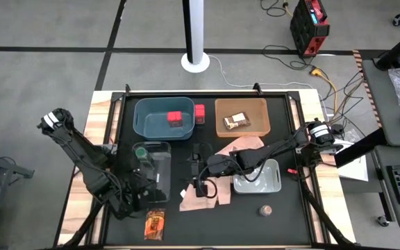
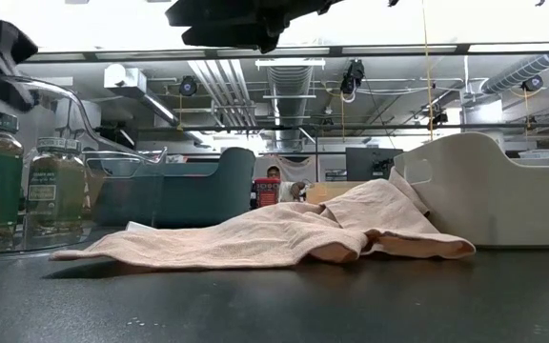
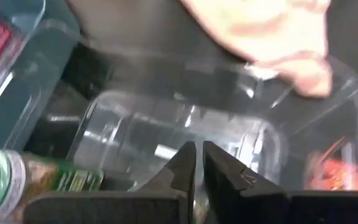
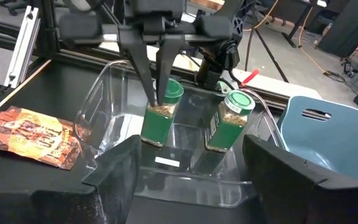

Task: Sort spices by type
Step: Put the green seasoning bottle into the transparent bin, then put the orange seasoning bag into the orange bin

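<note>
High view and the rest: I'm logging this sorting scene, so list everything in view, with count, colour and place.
Green-lidded jars: two, dark green, upright in the clear bin.
Clear bin: one, left of centre.
Teal bin: one, at the back, holding a red-pink box.
Second red-pink box: one, on the table between the teal and orange bins.
Orange bin: one, back right, holding a brown packet.
Grey bin: one, right of centre.
Pink cloth: one, crumpled, centre.
Orange-red packet: one, flat, front left.
Small jar: one, brownish, front right.
Left gripper: shut, at one jar's lid.
Right gripper: open, centre, facing the clear bin.
</note>
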Controlling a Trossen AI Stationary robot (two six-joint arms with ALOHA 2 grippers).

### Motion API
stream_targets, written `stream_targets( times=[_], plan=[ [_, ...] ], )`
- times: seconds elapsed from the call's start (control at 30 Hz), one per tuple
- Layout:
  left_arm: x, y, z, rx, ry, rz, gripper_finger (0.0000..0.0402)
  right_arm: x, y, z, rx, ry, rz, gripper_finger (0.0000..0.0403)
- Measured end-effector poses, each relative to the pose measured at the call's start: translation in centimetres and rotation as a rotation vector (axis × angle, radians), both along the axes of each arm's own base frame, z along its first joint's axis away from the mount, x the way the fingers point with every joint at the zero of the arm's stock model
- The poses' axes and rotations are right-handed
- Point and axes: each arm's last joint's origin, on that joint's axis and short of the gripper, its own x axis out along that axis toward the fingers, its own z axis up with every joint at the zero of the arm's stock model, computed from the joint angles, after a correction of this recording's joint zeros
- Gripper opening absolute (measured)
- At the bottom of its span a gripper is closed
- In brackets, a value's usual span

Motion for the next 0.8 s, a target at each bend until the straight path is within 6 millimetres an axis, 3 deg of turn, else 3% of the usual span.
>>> stream_targets(
  times=[0.33,0.8],
  plan=[
    [-0.08,0.09,-0.72,0.023,0.041,0.032,0.0001,-0.02,0.0,-0.06,-0.001,0.006,0.0,0.0256],
    [-0.13,0.11,-0.11,0.032,0.056,0.021,0.0,-0.03,0.0,-0.07,-0.019,0.008,0.006,0.0272]
  ],
)
